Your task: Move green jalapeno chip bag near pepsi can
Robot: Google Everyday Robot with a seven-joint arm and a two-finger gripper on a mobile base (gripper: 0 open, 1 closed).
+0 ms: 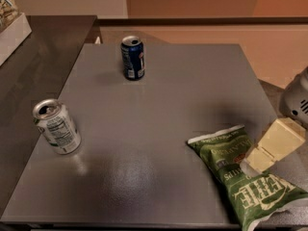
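The green jalapeno chip bag [245, 174] lies flat at the front right of the grey table [163, 109], its white lettering facing up. The dark blue pepsi can [132, 57] stands upright at the back of the table, left of centre, far from the bag. My gripper [262, 157], with cream-coloured fingers, comes in from the right edge and hangs right over the bag's middle right side, close to it or touching it.
A silver-white can with a nutrition label [56, 126] stands upright at the table's left side. A darker counter [38, 57] adjoins the table on the left, with a white box [12, 28] at its far left.
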